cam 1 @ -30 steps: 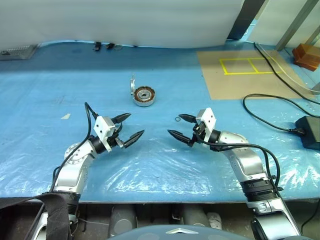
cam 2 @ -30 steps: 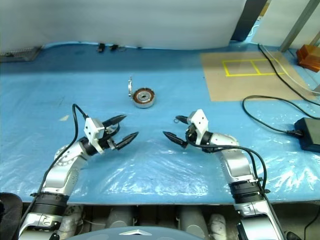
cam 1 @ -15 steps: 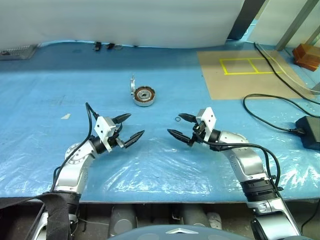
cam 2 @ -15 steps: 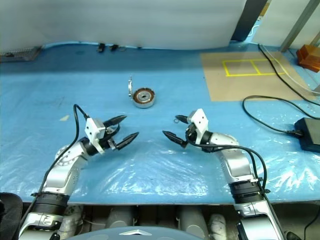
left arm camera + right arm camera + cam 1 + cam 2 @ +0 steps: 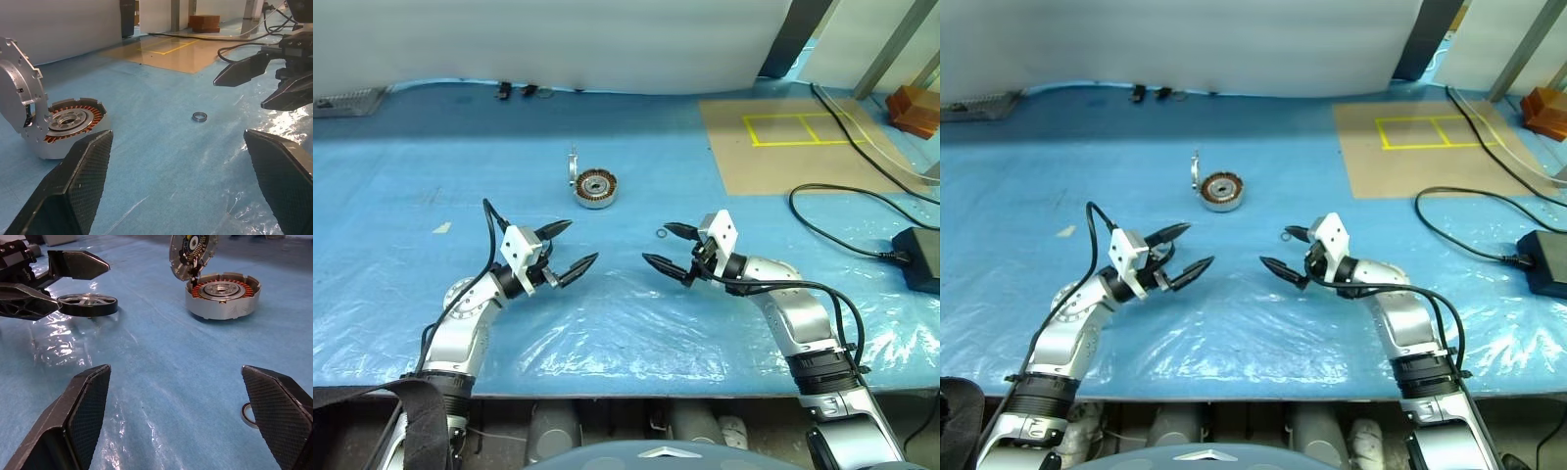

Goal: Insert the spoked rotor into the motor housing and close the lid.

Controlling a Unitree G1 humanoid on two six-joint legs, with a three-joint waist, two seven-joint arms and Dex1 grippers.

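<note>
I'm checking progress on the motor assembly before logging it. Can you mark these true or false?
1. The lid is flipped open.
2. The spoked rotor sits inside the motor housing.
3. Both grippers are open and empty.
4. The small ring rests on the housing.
1. True. The lid stands upright at the edge of the motor housing.
2. False. The spoked rotor lies on the blue sheet by the left gripper.
3. True. The left gripper and right gripper hold nothing.
4. False. The small ring lies on the sheet near the right gripper.
</note>
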